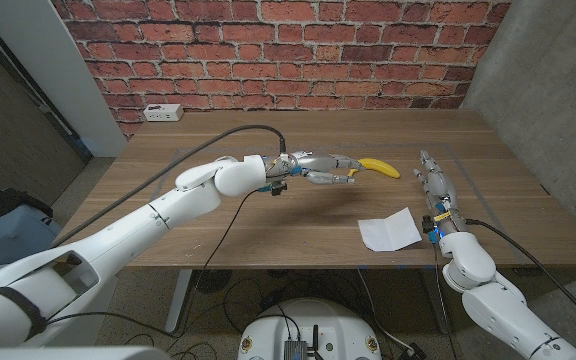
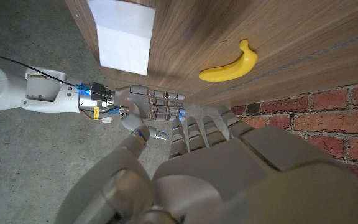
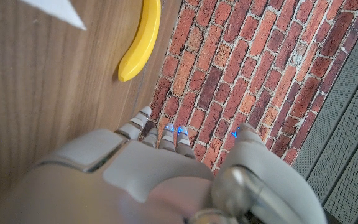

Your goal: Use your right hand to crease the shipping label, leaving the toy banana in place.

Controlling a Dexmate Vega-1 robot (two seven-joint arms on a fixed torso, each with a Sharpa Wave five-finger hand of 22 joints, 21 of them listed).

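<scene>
Head view: the label (image 1: 389,229) lies on the bench (image 1: 268,230) just left of my right hand (image 1: 435,188), which stands fingers straight, holding nothing. The banana (image 1: 380,167) is beyond the label; my left hand (image 1: 325,169), open and empty, hovers nearer the banana.

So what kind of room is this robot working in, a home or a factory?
Probably neither: it looks like a lab or workshop test bench. A bare brick wall stands behind a plain wooden table, loose cables hang under it, and the table bears a toy banana and a paper shipping label.
</scene>
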